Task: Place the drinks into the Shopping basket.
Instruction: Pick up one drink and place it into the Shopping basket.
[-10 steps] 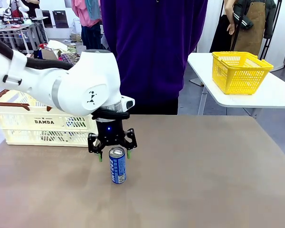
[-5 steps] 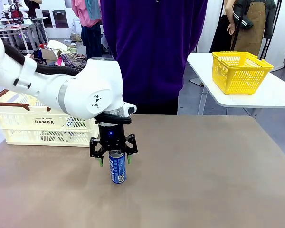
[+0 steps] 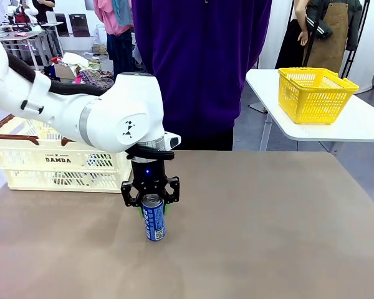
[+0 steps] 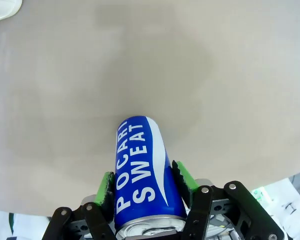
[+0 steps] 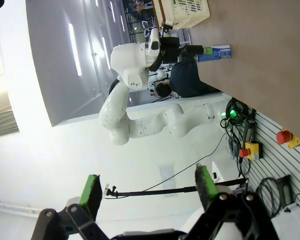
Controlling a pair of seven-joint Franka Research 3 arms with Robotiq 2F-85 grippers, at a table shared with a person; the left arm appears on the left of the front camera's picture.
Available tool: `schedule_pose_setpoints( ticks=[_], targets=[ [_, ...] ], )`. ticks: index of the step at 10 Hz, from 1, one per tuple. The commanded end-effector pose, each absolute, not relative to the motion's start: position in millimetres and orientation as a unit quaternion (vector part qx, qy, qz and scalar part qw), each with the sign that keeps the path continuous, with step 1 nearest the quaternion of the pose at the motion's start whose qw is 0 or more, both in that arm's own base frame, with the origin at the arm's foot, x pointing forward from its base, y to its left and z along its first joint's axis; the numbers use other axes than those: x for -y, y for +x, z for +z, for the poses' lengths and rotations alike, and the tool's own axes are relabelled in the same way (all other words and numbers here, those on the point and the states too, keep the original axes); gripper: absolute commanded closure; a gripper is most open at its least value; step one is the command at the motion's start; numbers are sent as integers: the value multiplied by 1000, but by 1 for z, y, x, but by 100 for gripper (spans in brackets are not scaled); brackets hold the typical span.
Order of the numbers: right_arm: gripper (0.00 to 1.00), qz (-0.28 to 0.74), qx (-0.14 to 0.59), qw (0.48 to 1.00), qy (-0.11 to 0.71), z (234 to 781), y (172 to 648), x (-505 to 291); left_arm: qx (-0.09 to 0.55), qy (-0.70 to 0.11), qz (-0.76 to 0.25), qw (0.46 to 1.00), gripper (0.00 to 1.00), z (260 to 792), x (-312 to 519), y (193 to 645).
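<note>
Here, left tool (image 3: 153, 200) clamps blue can (image 3: 154, 220) mid-table.

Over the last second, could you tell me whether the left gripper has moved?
Yes. The left gripper has come down and its jaws have drawn in around the blue can, which stands in the same spot on the table.

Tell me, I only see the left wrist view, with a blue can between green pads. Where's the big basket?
Observer: The Shopping basket sits at the table's left side, left of the blue can and farther back.
Operator: Is anybody close?
Observer: Yes, a person in a purple top stands at the table's far side, behind the can.
Operator: What's the other tool doing?
Observer: The right tool is open and empty.
</note>
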State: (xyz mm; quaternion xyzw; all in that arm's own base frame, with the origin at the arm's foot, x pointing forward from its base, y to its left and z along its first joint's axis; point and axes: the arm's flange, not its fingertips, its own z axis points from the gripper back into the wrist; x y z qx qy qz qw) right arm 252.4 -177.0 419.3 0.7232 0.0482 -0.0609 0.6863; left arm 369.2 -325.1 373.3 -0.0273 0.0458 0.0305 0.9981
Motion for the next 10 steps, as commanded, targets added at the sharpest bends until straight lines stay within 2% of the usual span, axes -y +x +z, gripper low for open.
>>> schedule_pose_setpoints(
  ticks=[1,6,8,9,10],
  targets=[
    [0,-68,-55,682,726,424,252,176,-45,-23,23,998,100,370,324,370],
    [0,-68,-55,682,726,424,252,176,-37,-37,12,999,100,385,320,364],
    [0,-68,-55,682,726,424,252,176,-47,-81,-29,995,100,448,301,351],
    [0,-68,-55,682,726,424,252,176,-15,-41,-44,998,100,494,293,345],
    [0,-68,-55,682,726,424,252,176,-61,-29,-146,987,100,528,291,340]
  ],
)
